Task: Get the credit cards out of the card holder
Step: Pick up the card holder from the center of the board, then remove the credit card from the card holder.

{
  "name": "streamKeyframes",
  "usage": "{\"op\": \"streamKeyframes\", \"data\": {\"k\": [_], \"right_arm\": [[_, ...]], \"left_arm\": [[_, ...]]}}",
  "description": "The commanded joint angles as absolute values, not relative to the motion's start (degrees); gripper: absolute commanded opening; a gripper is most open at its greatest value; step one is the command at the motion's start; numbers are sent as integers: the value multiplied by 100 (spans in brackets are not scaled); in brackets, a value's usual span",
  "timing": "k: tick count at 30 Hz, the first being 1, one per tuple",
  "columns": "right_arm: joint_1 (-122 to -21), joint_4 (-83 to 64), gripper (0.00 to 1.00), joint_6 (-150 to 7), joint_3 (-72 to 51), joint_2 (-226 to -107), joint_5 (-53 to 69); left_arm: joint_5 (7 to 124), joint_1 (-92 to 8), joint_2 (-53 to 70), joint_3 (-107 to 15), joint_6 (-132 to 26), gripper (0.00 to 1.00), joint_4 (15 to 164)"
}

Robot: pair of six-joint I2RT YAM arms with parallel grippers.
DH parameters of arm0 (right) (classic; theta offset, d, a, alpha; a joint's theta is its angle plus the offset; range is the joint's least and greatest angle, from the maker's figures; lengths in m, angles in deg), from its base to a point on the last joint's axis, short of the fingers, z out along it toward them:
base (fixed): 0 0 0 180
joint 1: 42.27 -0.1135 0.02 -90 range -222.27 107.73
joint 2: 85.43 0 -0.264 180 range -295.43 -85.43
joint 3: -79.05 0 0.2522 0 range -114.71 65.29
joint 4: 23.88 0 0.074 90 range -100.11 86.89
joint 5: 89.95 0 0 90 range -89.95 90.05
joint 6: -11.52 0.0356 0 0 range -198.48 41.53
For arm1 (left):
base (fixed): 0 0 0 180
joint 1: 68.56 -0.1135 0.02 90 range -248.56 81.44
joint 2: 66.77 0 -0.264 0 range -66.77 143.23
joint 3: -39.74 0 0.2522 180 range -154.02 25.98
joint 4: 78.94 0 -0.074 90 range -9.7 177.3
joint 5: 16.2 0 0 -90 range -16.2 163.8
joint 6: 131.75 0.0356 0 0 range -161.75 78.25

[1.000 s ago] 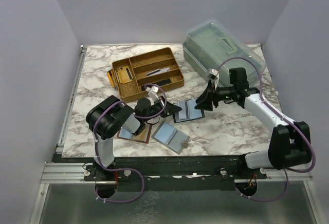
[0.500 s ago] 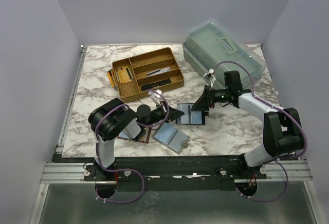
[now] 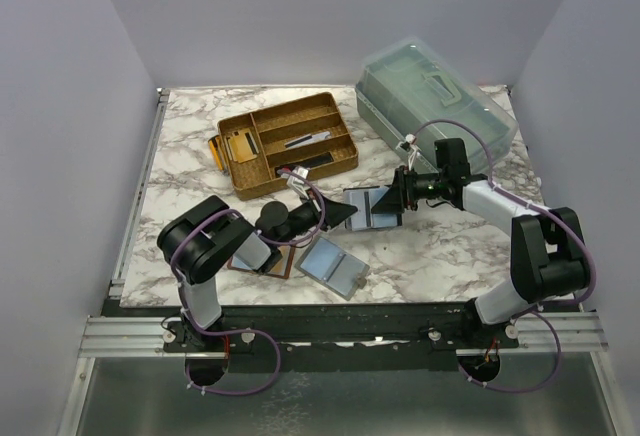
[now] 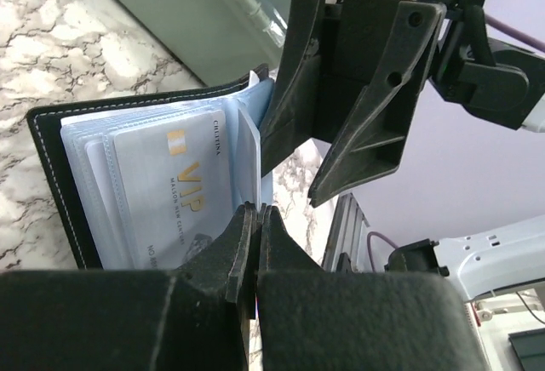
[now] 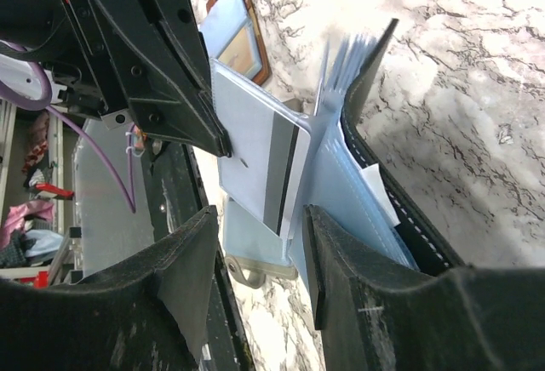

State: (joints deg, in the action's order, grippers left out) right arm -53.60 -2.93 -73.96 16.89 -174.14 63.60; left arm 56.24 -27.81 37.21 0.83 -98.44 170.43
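The card holder [image 3: 372,208] is held open above mid-table, a black cover [image 5: 375,90] with blue-grey pockets [image 4: 102,184]. My left gripper [image 3: 345,213] reaches in from the left. In the right wrist view its jaws [image 4: 257,211] are pressed together on the edge of a pale silvery credit card [image 5: 255,158], which has a grey stripe and is partly drawn out of the holder. Another card marked VIP [image 4: 183,188] sits in a pocket. My right gripper [image 3: 396,196] is open [image 5: 260,214]; one finger [image 5: 341,252] lies against the blue pocket side.
A grey-outside holder [image 3: 333,264] and a brown holder [image 3: 250,259] lie near the front edge under the left arm. A gold tray [image 3: 290,141] with gold cards [image 3: 237,144] and a black bar stands behind. A clear plastic box [image 3: 435,91] is at the back right.
My right gripper has come down a little at the holder. The holder has shifted a little toward the back. My left arm's elbow has swung left, its gripper staying at the holder.
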Motion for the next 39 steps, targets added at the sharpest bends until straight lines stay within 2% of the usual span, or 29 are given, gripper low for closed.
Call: {"op": "streamKeyframes", "data": {"k": [1,11,23,30,39], "right_arm": [[-5380,-557,50,-7212,1823,-17427,6500],[-5365,-959,51,-6733,1924,-17351,7081],[-5176,-2853,50,-5053,2375,-16908,8148],[-5096,-3455,43,-4458,2417,-16753,8481],[-4862,-4148,28,-3820,2521,-16662,8741]], "left_arm": [[5734,-2702,3348,76,-9893,0,18222],[5718,-2527,3164,-86,-9995,0,18230],[5703,-2315,2960,-499,-10301,0,18222],[5774,-2181,3048,-699,-10337,0,18222],[5911,-2025,3303,-678,-10261,0,18188]]}}
